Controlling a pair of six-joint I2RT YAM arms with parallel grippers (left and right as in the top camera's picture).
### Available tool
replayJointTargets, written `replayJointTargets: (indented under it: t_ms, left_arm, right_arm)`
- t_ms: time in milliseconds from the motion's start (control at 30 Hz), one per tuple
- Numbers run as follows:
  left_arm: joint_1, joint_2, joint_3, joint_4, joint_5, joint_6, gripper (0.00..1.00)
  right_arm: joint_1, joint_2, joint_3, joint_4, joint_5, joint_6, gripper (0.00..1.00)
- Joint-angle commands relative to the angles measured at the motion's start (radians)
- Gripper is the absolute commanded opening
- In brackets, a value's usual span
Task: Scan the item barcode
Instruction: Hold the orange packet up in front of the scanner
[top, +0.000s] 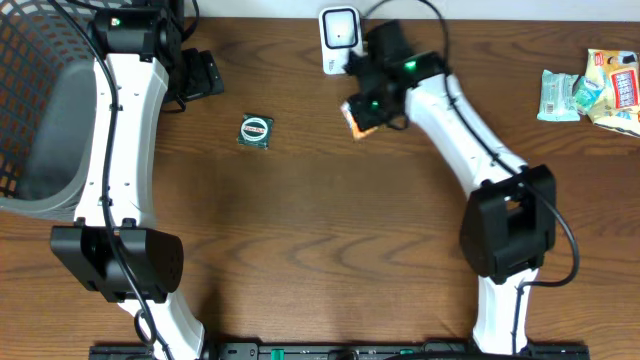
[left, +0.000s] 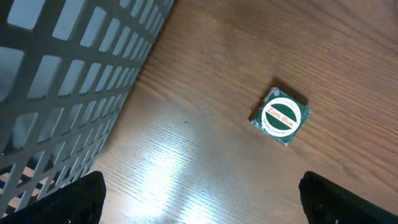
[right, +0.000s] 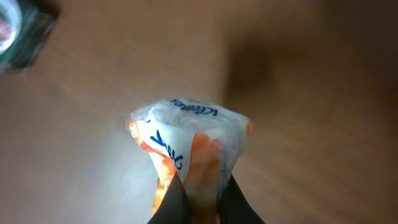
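Pinching an orange-and-white packet (right: 186, 140) between right end effector (right: 200, 196) tips, beside white scanner (top: 339, 30), left end effector (left: 199, 202) spread wide

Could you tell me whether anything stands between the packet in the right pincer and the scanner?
Nothing visible does. The packet in the right pincer is close to the scanner, with only the arm's own wrist beside the gap; the tin lies well aside.

A dark brown wood-grain table (top: 330, 240) fills the view, with soft light glinting off its surface.
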Motion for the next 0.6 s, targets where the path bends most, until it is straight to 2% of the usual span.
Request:
replayJointTargets:
  t_ms: [0, 167, 467, 500, 567]
  left_arm:
    - [0.002, 0.01, -0.006, -0.003, -0.012, 0.008, 0.98]
    - [0.002, 0.01, -0.006, -0.003, -0.012, 0.009, 0.97]
    - [0.002, 0.01, -0.006, -0.003, -0.012, 0.008, 0.98]
    - [0.002, 0.01, -0.006, -0.003, -0.012, 0.008, 0.98]
    - [0.002, 0.01, -0.006, 0.0, -0.01, 0.008, 0.98]
  right_arm:
    - [-0.003, -0.008, -0.002, 0.08, 0.217, -0.029, 0.01]
    - [-0.03, 0.003, 0.063, 0.193, 0.177, -0.116, 0.01]
    - [-0.051, 0.175, 0.408, 0.211, 0.198, -0.195, 0.01]
    - [-0.05, 0.195, 0.43, 0.243, 0.196, -0.221, 0.01]
    - [-0.044, 0.236, 0.443, 0.407, 0.198, -0.389, 0.01]
